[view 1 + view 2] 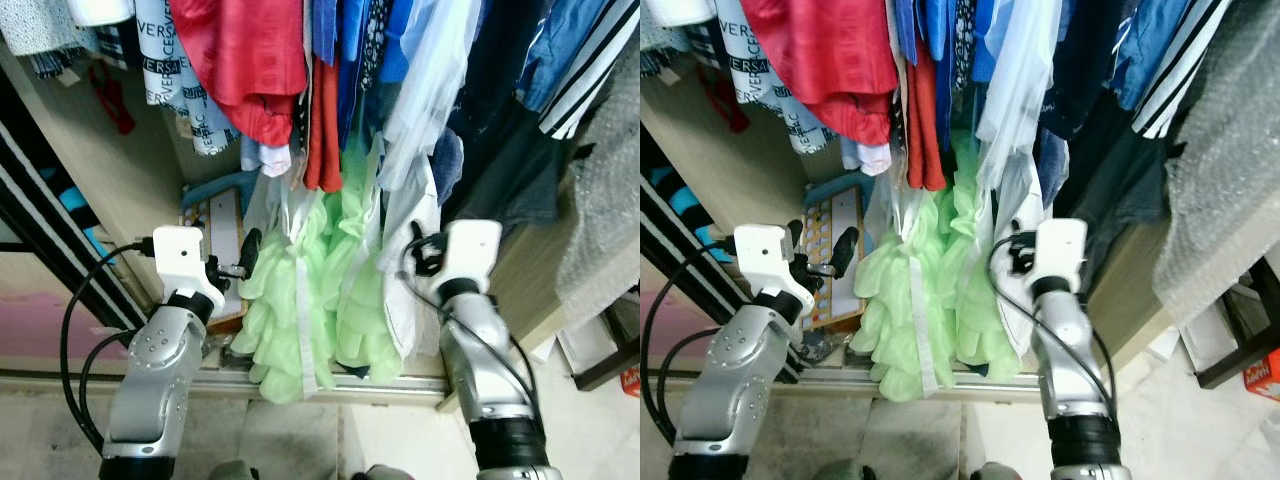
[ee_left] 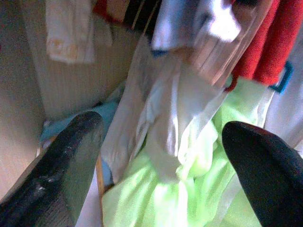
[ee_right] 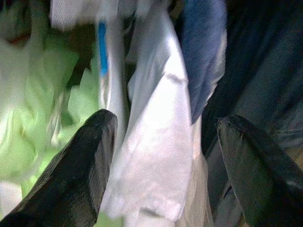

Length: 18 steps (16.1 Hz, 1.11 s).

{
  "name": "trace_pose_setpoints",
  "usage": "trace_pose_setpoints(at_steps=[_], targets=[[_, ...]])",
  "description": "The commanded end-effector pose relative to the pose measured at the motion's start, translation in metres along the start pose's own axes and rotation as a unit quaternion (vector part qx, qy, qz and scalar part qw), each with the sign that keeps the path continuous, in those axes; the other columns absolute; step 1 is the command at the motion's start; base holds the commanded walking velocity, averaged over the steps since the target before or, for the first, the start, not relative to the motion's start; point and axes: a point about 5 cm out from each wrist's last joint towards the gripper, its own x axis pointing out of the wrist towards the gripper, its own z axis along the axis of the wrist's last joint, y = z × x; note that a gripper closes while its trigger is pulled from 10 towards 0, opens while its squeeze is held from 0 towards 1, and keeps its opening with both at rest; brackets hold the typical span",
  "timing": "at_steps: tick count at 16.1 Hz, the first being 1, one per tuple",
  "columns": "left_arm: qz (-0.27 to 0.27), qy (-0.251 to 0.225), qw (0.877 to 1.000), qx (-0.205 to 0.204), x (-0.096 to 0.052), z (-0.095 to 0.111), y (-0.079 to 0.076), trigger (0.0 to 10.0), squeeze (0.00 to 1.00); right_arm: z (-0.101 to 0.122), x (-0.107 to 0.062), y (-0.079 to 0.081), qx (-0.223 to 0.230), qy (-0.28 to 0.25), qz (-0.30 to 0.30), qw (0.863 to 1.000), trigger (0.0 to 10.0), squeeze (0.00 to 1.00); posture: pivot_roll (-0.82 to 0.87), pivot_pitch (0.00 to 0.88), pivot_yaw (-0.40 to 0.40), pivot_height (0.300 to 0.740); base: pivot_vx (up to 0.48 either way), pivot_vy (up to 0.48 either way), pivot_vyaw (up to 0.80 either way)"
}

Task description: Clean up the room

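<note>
A wardrobe full of hanging clothes is in front of me. A long light-green garment [image 1: 320, 300] hangs lowest, down to the sliding rail [image 1: 400, 385]. My left gripper [image 1: 237, 260] is open at the green garment's left edge, and its wrist view shows the green cloth [image 2: 189, 189] and a pale sheer piece [image 2: 161, 109] between the fingers [image 2: 71, 156]. My right gripper [image 1: 420, 245] is open too, raised against a white garment [image 1: 405, 200] on the green one's right. That white cloth [image 3: 161, 156] hangs between its fingers [image 3: 80, 165], beside a blue piece [image 3: 203, 52].
Red [image 1: 240, 60], blue and dark clothes hang tightly above. A board with coloured dots [image 1: 222, 225] leans on the wardrobe floor behind the left gripper. The wardrobe's side panel [image 1: 110, 170] stands at the left. Bubble wrap [image 1: 610, 200] and dark furniture [image 1: 610, 370] are on the right.
</note>
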Motion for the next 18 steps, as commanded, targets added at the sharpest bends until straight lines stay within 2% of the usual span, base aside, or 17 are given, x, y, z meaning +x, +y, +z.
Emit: trace_pose_setpoints(at_steps=[1, 3, 6, 12, 14, 18], targets=[[0.01, 0.002, 1.0, -0.003, 0.002, -0.005, 0.0, 10.0, 0.0, -0.001, 0.006, -0.001, -0.013, 0.0, 0.004, 1.0, 10.0, 0.0, 0.07, 0.0, -0.014, 0.74, 0.0, 0.0, 0.8], [0.039, 0.008, 0.999, -0.023, 0.002, -0.011, -0.001, 10.0, 0.0, 0.001, 0.016, 0.006, -0.025, 0.002, 0.035, 0.999, 10.0, 0.0, 0.09, 0.0, -0.044, 0.74, 0.0, 0.0, 0.8], [0.043, 0.008, 0.999, -0.004, -0.006, -0.012, -0.001, 10.0, 0.0, 0.003, 0.019, 0.018, -0.025, -0.005, 0.054, 0.998, 10.0, 0.0, 0.12, 0.0, -0.048, 0.74, 0.0, 0.0, 0.8], [0.069, 0.007, 0.997, 0.019, -0.016, -0.016, 0.008, 10.0, 0.0, -0.002, 0.013, 0.011, -0.027, -0.007, 0.046, 0.999, 10.0, 0.0, 0.11, 0.0, -0.043, 0.74, 0.0, 0.0, 0.8], [0.08, 0.026, 0.996, 0.017, -0.019, -0.022, 0.009, 10.0, 0.0, -0.005, 0.012, 0.013, -0.024, 0.001, 0.052, 0.998, 10.0, 0.0, 0.11, 0.0, -0.042, 0.74, 0.0, 0.0, 0.8], [0.072, 0.022, 0.997, 0.027, -0.013, -0.02, 0.004, 10.0, 0.0, 0.001, 0.019, 0.021, -0.02, -0.01, 0.057, 0.998, 10.0, 0.0, 0.11, 0.0, -0.034, 0.74, 0.0, 0.0, 0.8]])
